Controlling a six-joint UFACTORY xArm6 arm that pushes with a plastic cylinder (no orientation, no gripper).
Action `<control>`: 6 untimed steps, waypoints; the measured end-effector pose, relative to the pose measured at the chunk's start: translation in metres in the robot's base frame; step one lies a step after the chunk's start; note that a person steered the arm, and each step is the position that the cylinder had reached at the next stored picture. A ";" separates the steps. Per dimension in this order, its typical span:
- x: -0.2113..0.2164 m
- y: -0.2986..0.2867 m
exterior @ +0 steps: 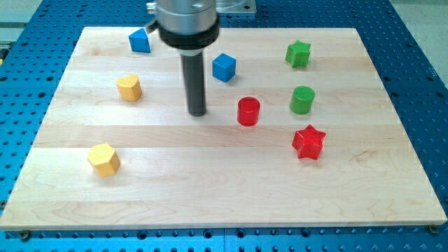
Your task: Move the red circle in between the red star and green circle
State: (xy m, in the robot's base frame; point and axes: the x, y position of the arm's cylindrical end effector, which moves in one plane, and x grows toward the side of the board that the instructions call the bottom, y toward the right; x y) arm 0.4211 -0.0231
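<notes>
- You have a wooden counter (pixel 224 199) carrying eight blocks.
- My tip (pixel 197 113) rests on the counter, just to the view's left of the red circle (pixel 248 111), apart from it; there are no jaws on this rod.
- The red star (pixel 309 142) lies toward the view's bottom right of the red circle.
- The green circle (pixel 302 100) stands directly above the red star.

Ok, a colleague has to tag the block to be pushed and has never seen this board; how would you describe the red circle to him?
Start at the wooden board and find my tip near its middle. The red circle stands just to the view's right of it, not touching. It is the only red round block; the other red one, the red star, is pointed.
</notes>
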 end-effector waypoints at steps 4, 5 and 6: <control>0.036 0.089; 0.054 0.073; 0.055 0.093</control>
